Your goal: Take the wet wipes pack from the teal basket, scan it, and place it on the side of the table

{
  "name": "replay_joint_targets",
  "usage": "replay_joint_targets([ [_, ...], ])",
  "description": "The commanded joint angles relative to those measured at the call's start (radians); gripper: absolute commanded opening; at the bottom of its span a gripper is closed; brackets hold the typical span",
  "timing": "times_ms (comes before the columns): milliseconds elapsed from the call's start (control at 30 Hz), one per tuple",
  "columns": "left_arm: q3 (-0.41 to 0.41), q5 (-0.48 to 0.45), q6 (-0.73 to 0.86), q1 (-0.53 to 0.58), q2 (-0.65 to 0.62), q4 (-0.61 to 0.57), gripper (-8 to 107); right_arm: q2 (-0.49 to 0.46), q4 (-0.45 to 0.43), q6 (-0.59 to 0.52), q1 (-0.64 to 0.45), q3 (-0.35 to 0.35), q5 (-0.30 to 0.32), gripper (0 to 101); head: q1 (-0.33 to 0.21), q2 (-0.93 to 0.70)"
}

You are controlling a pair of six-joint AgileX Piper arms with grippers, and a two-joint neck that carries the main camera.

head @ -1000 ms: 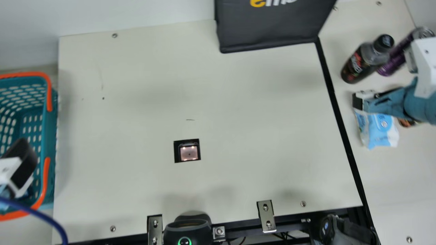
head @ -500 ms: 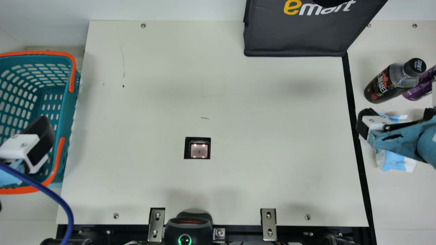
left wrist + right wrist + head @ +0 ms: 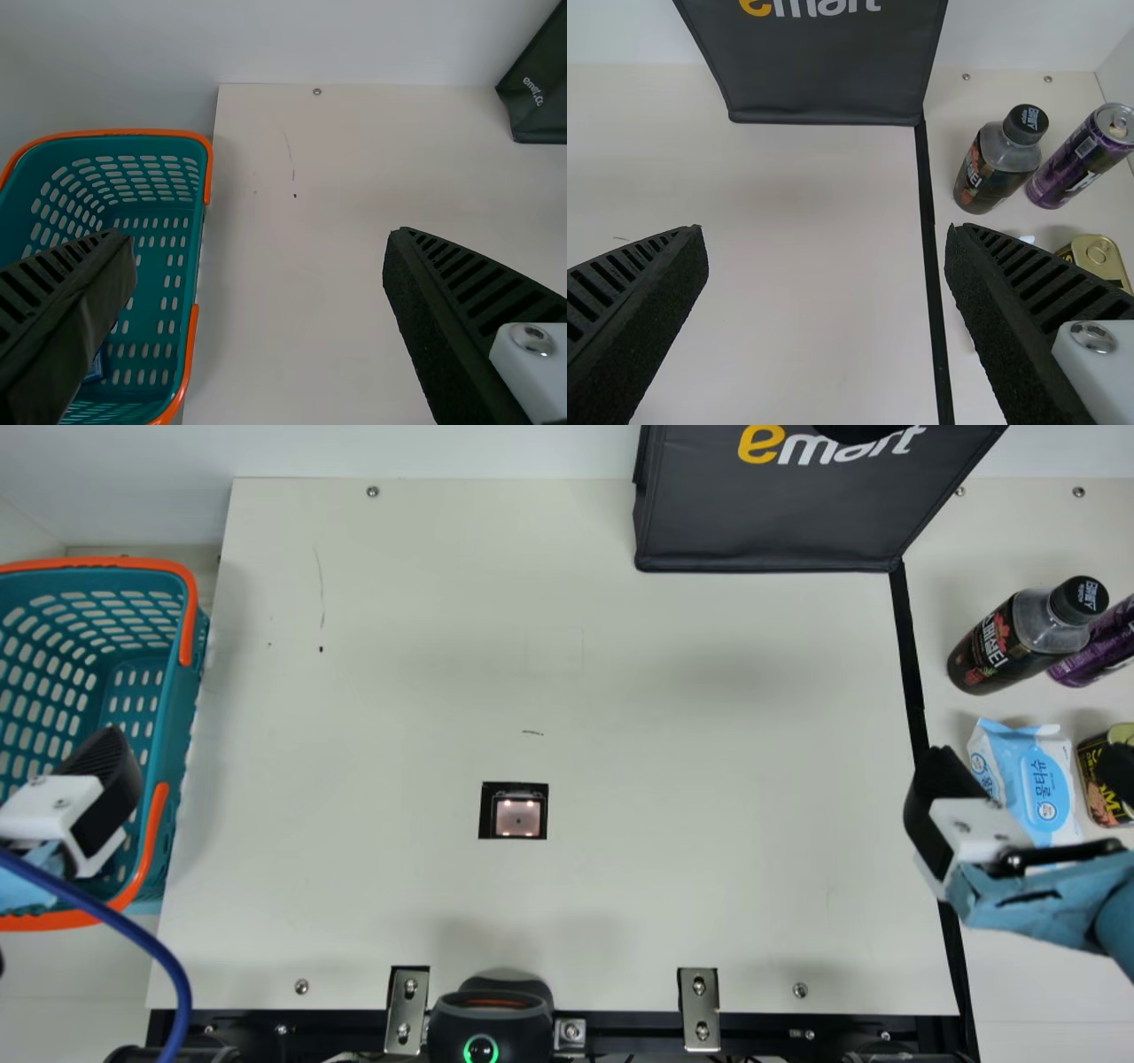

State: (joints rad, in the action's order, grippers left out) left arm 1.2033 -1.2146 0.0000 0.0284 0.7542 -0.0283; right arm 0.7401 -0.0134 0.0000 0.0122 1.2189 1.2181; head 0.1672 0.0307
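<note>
Wet wipes pack (image 3: 1047, 779): lying on the right-hand side of the counter (image 3: 700, 797), beyond the black strip (image 3: 912, 660), label up, near end partly hidden behind the right arm
Right pincer (image 3: 1030, 763): open, fingers spread well apart with nothing gripped, above the right side of the counter; in the main view the pack shows between its fingertips
Left pincer (image 3: 84, 806): open and holding nothing, over the teal basket (image 3: 180, 717); in the left wrist view its fingers stand wide apart
Teal basket: at the left of the counter, with orange handles; a small blue item (image 3: 95, 368) inside, mostly hidden by a finger, too little of it to name
Tin (image 3: 1099, 779): gold-topped with a dark label, just beside the pack
Dark bottle (image 3: 1001, 646): black-capped, farther back than the pack
Purple can (image 3: 1099, 646): beside the bottle
Scanner window (image 3: 517, 817): lit, set into the middle of the counter
Black bag (image 3: 771, 522): at the far edge of the counter
</note>
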Motion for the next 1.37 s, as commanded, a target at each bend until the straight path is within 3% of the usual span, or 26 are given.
replay_joint_targets([
  [0, 0.0, 0.0, 0.0, 0.0, 0.0, 0.0, 90, 0.0, 0.0, 0.0, 0.0, 0.0, 0.0, 95, -0.029, -0.003],
  [1333, 0.0, 0.0, 0.0, 0.0, 0.0, 0.0, 90, 0.0, -0.001, 0.0, 0.002, 0.0, 0.004, 95, -0.029, -0.003],
])
